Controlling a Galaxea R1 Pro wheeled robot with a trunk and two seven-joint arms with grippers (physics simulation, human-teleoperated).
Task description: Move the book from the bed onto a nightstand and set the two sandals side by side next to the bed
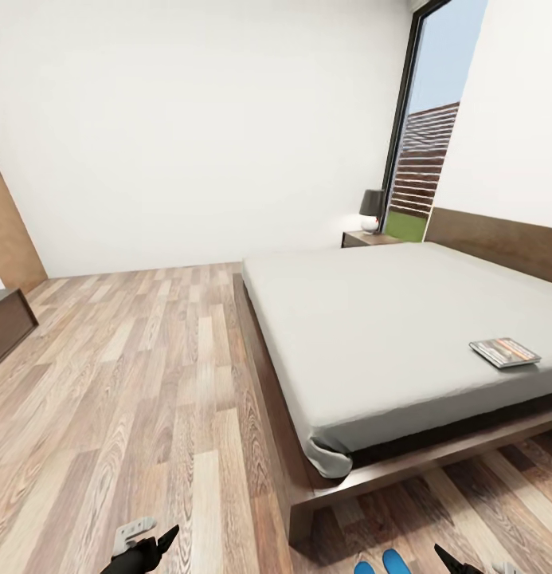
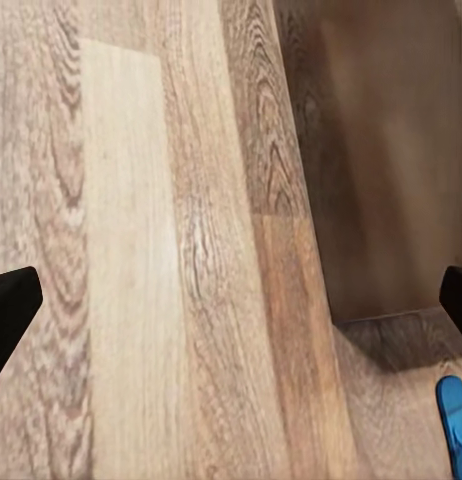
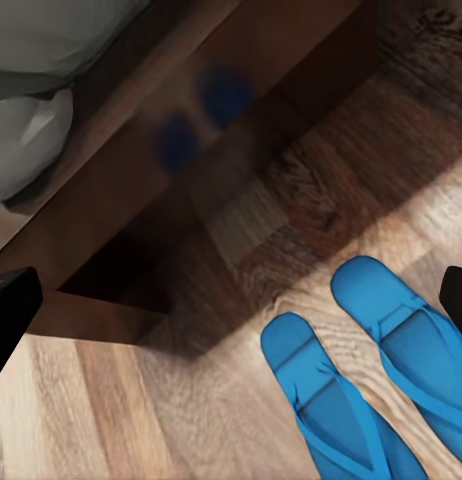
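Two sandals (image 3: 361, 390) side by side on wood floor (image 1: 132, 383) by bed (image 1: 387, 335) corner; one book (image 1: 505, 351) on bed; both grippers wide, empty.

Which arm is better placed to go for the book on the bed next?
Probably the right. The book lies on the bed toward the robot's right, nearer the right gripper than the left gripper. Both grippers are open and empty.
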